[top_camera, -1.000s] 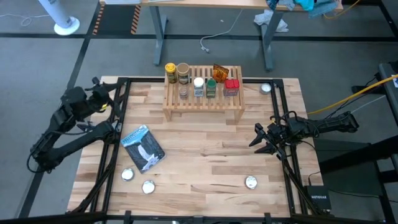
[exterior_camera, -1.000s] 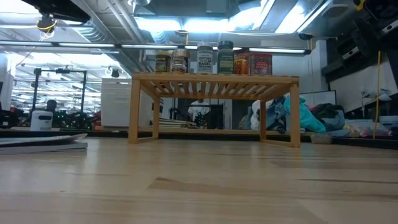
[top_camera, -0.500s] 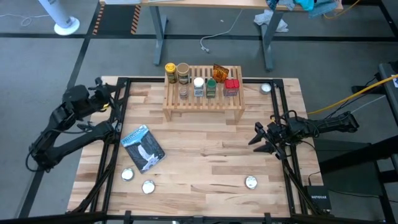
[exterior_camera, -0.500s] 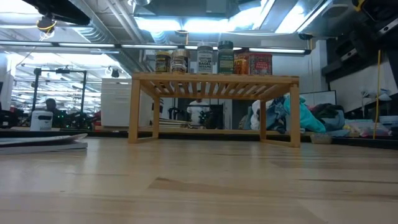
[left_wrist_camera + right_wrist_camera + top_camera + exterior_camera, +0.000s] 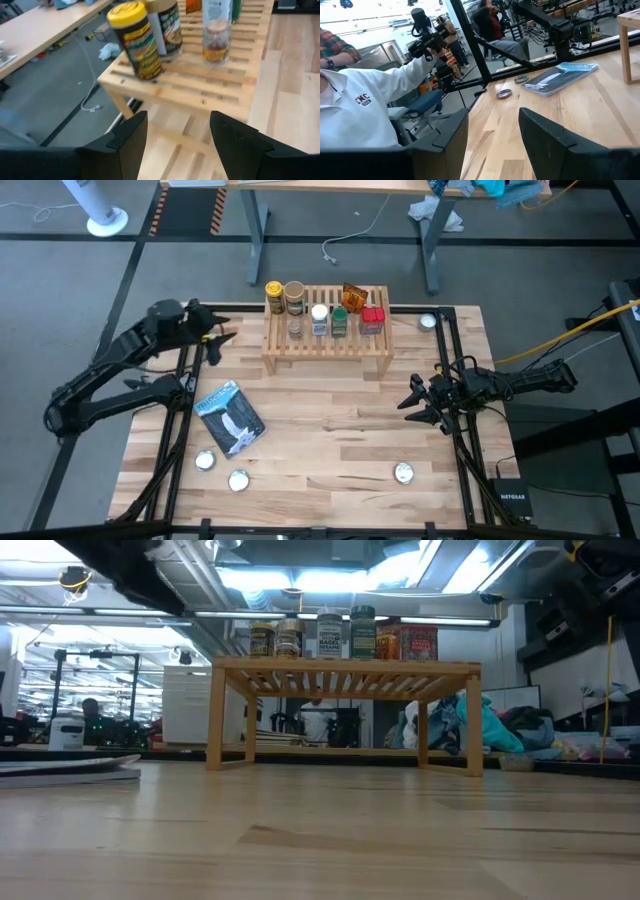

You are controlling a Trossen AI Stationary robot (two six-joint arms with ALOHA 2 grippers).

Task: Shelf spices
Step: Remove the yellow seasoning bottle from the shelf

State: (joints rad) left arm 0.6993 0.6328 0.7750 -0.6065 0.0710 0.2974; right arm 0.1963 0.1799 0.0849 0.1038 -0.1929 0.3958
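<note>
Spices on shelf, both arms clear of it.

The desk (image 5: 330, 445) carries the shelf (image 5: 327, 345) at its far middle, standing on its short legs. All the spices (image 5: 325, 308) stand on the slatted top in two rows: at the back a yellow-lidded jar (image 5: 273, 294), a tan-lidded jar (image 5: 294, 296) and an orange packet (image 5: 352, 295); in front a small clear jar (image 5: 296, 328), a white-lidded jar (image 5: 319, 319), a green-lidded jar (image 5: 339, 322) and a red tin (image 5: 373, 319). A blue-and-white pouch (image 5: 231, 418) lies flat at the desk's left. The left gripper (image 5: 215, 340) hovers near the shelf's left end, fingers apart and empty. The right gripper (image 5: 420, 402) hangs at the desk's right edge, well apart from the shelf, fingers apart and empty. Four silver discs lie on the desk, one (image 5: 403, 473) near the front right.
</note>
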